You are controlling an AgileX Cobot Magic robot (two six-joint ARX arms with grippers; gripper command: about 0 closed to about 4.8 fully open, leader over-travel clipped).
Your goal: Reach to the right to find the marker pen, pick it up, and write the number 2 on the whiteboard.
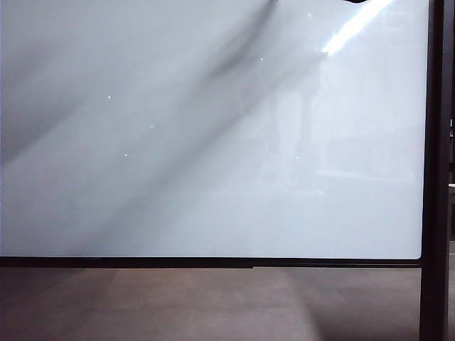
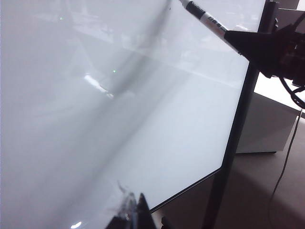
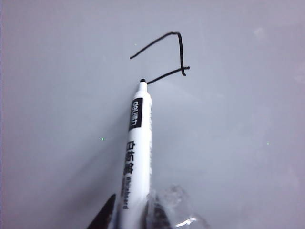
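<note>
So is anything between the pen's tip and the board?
No. The right gripper holds the marker pen, whose tip sits at the end of the number 2 on the whiteboard.

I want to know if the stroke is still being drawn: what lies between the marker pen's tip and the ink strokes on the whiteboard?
Nothing: in the right wrist view the marker pen, held by the right pincer, has its tip at the end of the number 2.
</note>
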